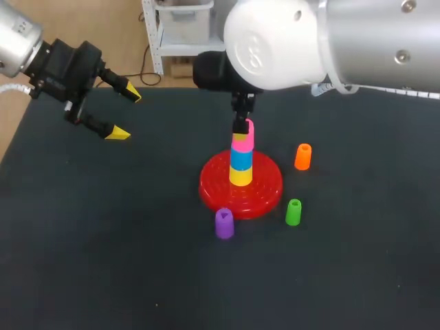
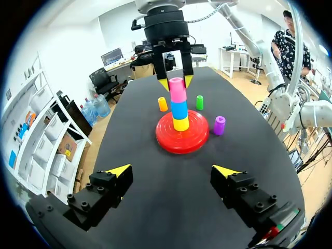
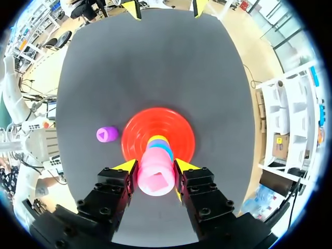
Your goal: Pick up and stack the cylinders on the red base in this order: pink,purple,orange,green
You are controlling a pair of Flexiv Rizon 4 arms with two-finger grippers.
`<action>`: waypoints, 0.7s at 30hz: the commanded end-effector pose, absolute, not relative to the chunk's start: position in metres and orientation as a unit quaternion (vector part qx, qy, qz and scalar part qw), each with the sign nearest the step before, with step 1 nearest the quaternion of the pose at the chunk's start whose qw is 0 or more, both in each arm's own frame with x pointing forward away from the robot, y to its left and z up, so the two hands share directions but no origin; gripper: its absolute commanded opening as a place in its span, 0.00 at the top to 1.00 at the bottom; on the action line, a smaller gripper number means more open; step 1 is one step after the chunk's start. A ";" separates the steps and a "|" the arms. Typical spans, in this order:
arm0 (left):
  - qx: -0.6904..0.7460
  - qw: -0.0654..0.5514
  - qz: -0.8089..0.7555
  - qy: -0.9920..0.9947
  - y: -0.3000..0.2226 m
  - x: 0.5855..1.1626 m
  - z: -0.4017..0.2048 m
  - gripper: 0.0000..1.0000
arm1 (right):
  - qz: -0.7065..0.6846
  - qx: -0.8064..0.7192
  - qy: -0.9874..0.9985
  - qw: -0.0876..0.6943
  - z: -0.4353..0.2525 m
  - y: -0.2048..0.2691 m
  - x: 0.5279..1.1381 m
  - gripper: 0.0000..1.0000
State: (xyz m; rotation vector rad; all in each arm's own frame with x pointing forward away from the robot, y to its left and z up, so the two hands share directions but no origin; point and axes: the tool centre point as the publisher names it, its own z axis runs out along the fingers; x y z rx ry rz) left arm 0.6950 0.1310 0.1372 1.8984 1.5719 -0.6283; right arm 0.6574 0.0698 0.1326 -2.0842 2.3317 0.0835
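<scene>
- While the left gripper point(image 1: 126, 113) hung with its fingers spread wide and nothing between them, the nearest part of the dark tabletop point(image 1: 103, 275) ran broad and open toward the head view's near edge.
- Nearest of the task's things, the purple cylinder point(image 1: 224, 223) stood upright just beside the near rim of the red base point(image 1: 265, 196). The right wrist view showed a thin gap between the two.
- A little farther back and toward my right, the green cylinder point(image 1: 293, 212) stood upright, also just beside the base's rim.
- The red base sat about mid-table, with open tabletop on its left side reaching to the table's left edge.
- On the base's middle a yellow cylinder point(image 1: 240, 176) carried a blue cylinder point(image 1: 240, 159), and the pink cylinder point(image 1: 243, 139) sat on top, shifted slightly toward my right.
- The right gripper point(image 3: 156, 166) came down from above and held the pink cylinder, one yellow-tipped finger pressed to each side.
- Farther back on the right, the orange cylinder point(image 1: 302, 157) stood upright, apart from the base.
- Farthest off, the left gripper hovered above the tabletop near its far left corner, well apart from the stack.
</scene>
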 end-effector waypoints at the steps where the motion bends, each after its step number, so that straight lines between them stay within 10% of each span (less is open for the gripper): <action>1: 0.714 0.294 -0.236 0.590 0.131 0.696 0.137 0.00 | 0.028 -0.667 0.745 0.007 0.129 0.069 0.655 1.00; 21: 0.714 0.294 -0.236 0.590 0.131 0.696 0.137 0.00 | 0.030 -0.659 0.752 0.022 0.117 0.069 0.655 1.00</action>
